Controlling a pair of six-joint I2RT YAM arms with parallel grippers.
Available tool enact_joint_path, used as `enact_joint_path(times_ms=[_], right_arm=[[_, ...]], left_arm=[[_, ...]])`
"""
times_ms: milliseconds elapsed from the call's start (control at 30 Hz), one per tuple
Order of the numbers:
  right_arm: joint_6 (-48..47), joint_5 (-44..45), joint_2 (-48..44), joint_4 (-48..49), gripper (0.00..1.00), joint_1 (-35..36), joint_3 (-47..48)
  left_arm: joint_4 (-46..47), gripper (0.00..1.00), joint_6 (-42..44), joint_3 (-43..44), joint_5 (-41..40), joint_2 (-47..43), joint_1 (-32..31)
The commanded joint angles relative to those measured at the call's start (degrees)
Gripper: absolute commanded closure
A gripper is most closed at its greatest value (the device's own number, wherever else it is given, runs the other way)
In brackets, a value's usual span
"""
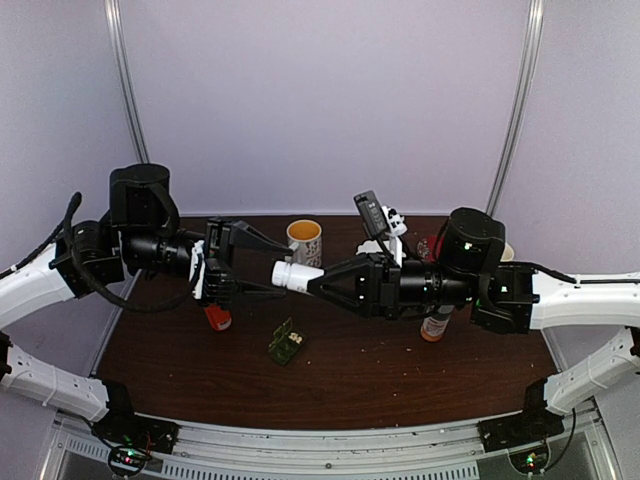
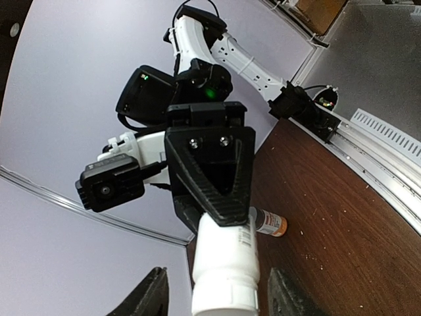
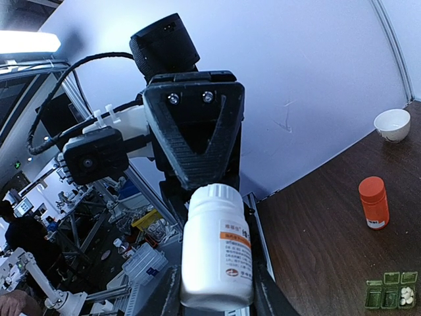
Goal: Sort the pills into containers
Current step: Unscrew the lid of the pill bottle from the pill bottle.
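The right gripper [image 1: 325,282] clamps the white bottle [image 1: 295,276] by its body and holds it level above the table [image 1: 400,370]. Its cap [image 2: 223,299] points toward the left gripper [image 1: 272,268], whose jaws stand apart on either side, touching nothing. The step looks like uncapping — so centre the cap between those jaws, close squarely, then twist while the right holds firm. The pill box [image 1: 286,343] lies open about halfway back on the table, left of middle — pour there only once the cap is off.
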Motion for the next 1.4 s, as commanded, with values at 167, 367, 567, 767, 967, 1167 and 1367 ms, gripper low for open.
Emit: enact_joint_path(times_ms=[167, 367, 567, 767, 967, 1167, 1367], right_arm=[[-0.2, -1.4, -0.8, 1.5, 0.93, -0.3, 1.2], [-0.3, -1.6, -1.2, 1.5, 0.93, -0.3, 0.7], [-0.4, -1.8, -1.5, 1.6, 0.93, -0.3, 0.5], [-0.5, -2.0, -1.8, 1.6, 0.93, -0.3, 0.5], [-0.8, -2.0, -2.2, 1.3, 0.93, -0.4, 0.2], [-1.0, -2.2, -2.8, 1.0, 0.93, -0.4, 0.0], [-1.1, -2.1, -2.4, 0.6, 0.93, -0.4, 0.4]], left_arm=[[3.4, 0.44, -0.7, 0.6, 0.5, -0.7, -0.2], [3.6, 0.45, -0.9, 0.4, 0.4, -0.8, -0.2], [3.5, 0.47, -1.0, 0.0, 0.5, -1.0, -0.2], [3.5, 0.47, -1.1, -0.2, 0.5, -1.1, -0.2], [3.5, 0.47, -1.0, -0.1, 0.7, -1.3, -0.2], [3.4, 0.51, -0.8, -0.2, 1.1, -1.1, -0.2], [3.1, 0.59, -0.6, 0.3, 2.1, -1.0, -0.2]])
